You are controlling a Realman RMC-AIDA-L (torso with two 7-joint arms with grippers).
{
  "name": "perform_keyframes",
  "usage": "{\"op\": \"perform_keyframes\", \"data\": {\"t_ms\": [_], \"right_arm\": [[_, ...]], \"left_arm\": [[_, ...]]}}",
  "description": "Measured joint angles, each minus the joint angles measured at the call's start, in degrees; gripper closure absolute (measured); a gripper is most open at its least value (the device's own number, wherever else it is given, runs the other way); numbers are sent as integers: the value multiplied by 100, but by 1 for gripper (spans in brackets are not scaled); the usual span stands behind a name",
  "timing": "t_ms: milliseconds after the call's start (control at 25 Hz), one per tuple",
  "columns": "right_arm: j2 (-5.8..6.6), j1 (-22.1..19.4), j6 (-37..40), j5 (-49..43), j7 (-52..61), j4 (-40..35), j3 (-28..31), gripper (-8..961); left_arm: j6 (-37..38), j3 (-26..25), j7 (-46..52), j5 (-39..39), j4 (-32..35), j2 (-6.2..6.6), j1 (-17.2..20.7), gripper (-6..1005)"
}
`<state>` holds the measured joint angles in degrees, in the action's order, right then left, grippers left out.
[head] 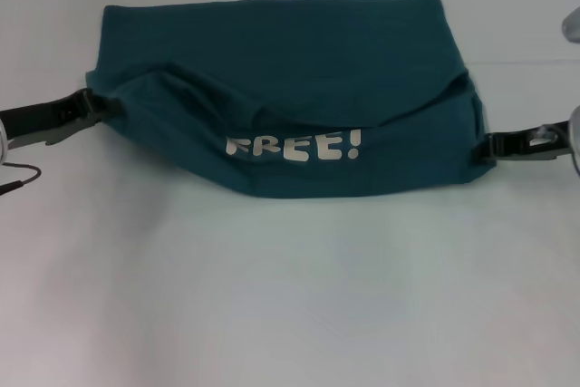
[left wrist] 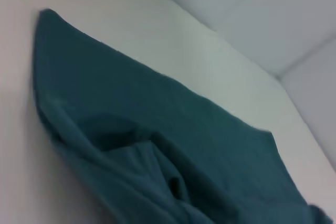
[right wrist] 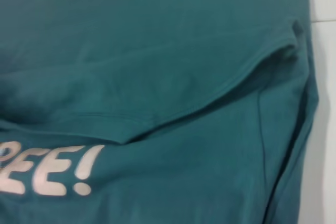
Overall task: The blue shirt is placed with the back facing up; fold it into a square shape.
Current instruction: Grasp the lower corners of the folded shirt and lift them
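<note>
Both of my grippers are at the blue shirt point(head: 281, 106), one at each side edge. My left gripper point(head: 98, 108) reaches in from the left and meets the cloth at its left edge, where the fabric bunches up; my right gripper point(head: 488, 146) touches the right edge lower down. Each seems pinched onto the cloth, fingers narrow, though the tips are partly buried in fabric.

The shirt lies on the white table point(head: 272, 296), folded into a wide band. A rumpled flap sags across the middle, and below it the white "FREE!" lettering point(head: 294, 146) faces up. My left wrist view shows the shirt's creased left part point(left wrist: 157, 145) against the table; my right wrist view shows the flap's hem curving over the lettering point(right wrist: 44, 170).
</note>
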<state>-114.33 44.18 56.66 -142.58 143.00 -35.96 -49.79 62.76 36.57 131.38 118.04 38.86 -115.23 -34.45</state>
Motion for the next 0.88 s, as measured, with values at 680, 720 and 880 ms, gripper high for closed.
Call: {"op": "perform_keyframes", "data": {"t_ms": [680, 720, 880], "right_arm": [[303, -833, 3615, -43, -76, -1584, 625, 876], [306, -871, 3732, -43, -87, -1592, 625, 875], [309, -1088, 4098, -80, -148, -1602, 590, 870]], "left_arm": [[3118, -379, -135, 1549, 1029, 245, 657, 997], [3240, -395, -148, 1649, 1060, 245, 676, 997], [3574, -412, -157, 1799, 1213, 220, 769, 997]]}}
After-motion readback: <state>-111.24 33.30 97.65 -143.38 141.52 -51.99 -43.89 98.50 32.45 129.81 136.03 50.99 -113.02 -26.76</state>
